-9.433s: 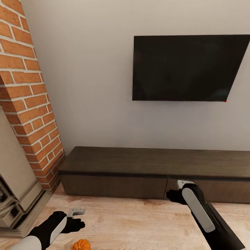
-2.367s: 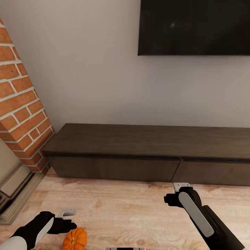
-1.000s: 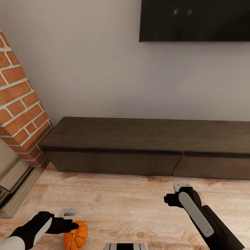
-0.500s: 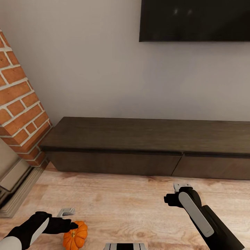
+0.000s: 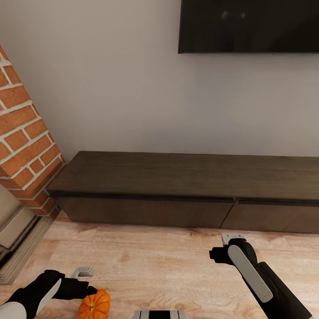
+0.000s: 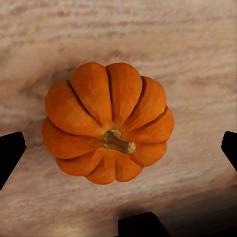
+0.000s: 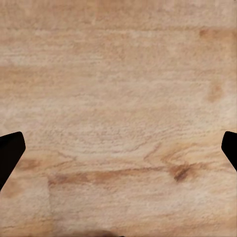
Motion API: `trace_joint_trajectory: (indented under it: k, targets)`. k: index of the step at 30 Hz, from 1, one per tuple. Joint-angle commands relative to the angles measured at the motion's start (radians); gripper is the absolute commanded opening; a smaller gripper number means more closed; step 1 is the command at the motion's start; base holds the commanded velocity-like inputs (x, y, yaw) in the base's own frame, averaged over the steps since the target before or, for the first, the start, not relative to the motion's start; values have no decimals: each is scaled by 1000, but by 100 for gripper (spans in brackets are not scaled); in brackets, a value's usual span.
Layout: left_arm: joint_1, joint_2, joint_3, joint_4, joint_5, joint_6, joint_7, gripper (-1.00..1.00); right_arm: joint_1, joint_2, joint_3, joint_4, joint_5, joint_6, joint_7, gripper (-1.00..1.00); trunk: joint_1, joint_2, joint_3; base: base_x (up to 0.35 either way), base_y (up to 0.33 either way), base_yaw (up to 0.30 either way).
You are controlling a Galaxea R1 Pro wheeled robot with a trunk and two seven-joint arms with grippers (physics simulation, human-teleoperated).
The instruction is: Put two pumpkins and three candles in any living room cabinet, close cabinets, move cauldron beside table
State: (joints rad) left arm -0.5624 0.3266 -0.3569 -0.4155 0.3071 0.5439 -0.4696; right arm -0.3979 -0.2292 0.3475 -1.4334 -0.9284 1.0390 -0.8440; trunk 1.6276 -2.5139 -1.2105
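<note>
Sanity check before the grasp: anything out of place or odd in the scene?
Only the pumpkin: it sits upright on the wooden floor rather than in storage, intact, directly under the open left pincer. The cabinet has both visible fronts shut. Nothing spilled or damaged.

A bright orange ribbed pumpkin [image 6: 107,122] with a tan stem lay on pale, knotted wood-grain floor [image 7: 118,98]. At 12 o'clock stood the dark brown cabinet [image 5: 186,190]; at 9 o'clock, red brick with pale mortar [image 5: 24,133]. A black screen [image 5: 248,26] hung on the grey-white wall [image 5: 110,75].
</note>
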Motion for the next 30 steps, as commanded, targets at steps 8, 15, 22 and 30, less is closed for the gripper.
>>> trace_joint_trajectory:
  k: [8,15,22,30]
  targets:
    - [0,-2,-5,-3,6,4,37,100,-1,-1,2,-1,-9,3,-11,100,0,0,-1,3,0,0]
    - [0,-6,2,-1,7,-35,91,100,-1,0,3,-1,-9,3,-12,100,3,-2,-24,0,0,0]
    - [0,-9,5,-1,12,-60,146,100,-1,1,3,-1,-9,3,-12,100,3,-2,-24,0,0,0]
    - [0,-11,7,-2,14,-78,158,100,-1,4,4,-1,-9,3,-14,100,3,-2,-24,0,0,0]
